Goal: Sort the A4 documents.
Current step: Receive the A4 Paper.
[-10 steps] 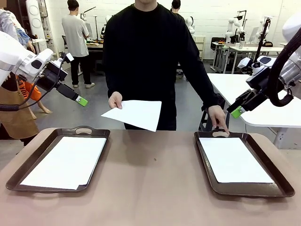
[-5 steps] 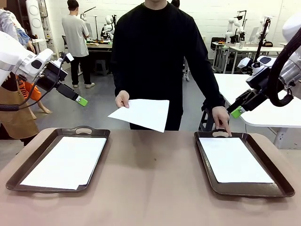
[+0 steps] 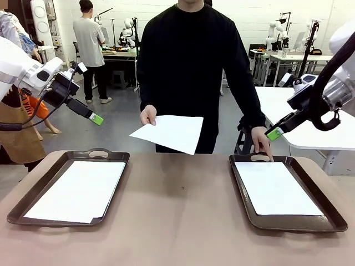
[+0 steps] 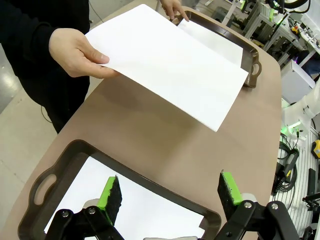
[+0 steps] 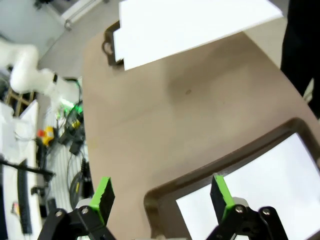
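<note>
Paper sheet [image 3: 169,133], plain white and flat, hangs in the person's hand [image 3: 148,115] above the surface's far edge, now shifted slightly rightward. Left gripper [image 4: 170,192] and right gripper [image 5: 162,195] jaws stand fully open, empty.

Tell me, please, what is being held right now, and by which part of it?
The person's hand holds one A4 document by its edge, above the table. Both claws, left and right, are open and hold nothing.
</note>
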Controlling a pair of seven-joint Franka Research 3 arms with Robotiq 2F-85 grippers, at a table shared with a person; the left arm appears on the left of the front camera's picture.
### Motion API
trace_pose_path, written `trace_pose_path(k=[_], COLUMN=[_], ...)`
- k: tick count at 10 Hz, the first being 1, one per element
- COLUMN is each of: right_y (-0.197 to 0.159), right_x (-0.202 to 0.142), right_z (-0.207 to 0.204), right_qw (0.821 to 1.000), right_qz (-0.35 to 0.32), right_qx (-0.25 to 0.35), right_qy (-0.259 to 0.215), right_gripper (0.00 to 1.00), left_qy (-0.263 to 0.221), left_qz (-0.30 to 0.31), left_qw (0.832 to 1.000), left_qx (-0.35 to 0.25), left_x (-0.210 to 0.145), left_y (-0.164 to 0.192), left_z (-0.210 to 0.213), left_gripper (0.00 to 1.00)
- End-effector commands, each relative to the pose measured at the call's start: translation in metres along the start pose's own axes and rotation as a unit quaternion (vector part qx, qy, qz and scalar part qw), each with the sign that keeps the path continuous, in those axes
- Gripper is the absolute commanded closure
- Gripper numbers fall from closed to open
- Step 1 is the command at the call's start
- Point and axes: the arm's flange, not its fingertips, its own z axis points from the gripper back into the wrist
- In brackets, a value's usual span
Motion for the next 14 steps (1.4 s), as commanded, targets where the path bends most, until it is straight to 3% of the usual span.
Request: trace_pose_path(k=[1,4,8,10,12,14], right_y=[-0.003,-0.01,-0.029,-0.038,-0.055,-0.06], right_x=[-0.003,-0.017,-0.016,-0.016,-0.017,-0.011], right_z=[-0.02,-0.058,-0.111,-0.138,-0.158,-0.172], right_qw=[0.995,0.965,0.908,0.894,0.868,0.856], right_qz=[-0.09,-0.22,-0.309,-0.346,-0.387,-0.399], right_qx=[-0.009,0.07,0.171,0.185,0.199,0.221], right_qy=[-0.037,-0.128,-0.226,-0.217,-0.238,-0.245], right_gripper=[0.0,0.0,0.0,0.0,0.0,0.0], left_qy=[0.0,0.0,0.0,0.0,0.0,0.0], left_qz=[-0.001,-0.001,-0.001,-0.001,-0.001,-0.001], left_qw=[1.0,1.0,1.0,1.0,1.0,1.0], left_qx=[0.0,0.0,0.0,0.0,0.0,0.0], left_x=[0.0,0.0,0.0,0.0,0.0,0.0], left_y=[0.0,0.0,0.0,0.0,0.0,0.0], left_z=[-0.001,-0.001,-0.001,-0.001,-0.001,-0.001], left_gripper=[0.0,0.0,0.0,0.0,0.0,0.0])
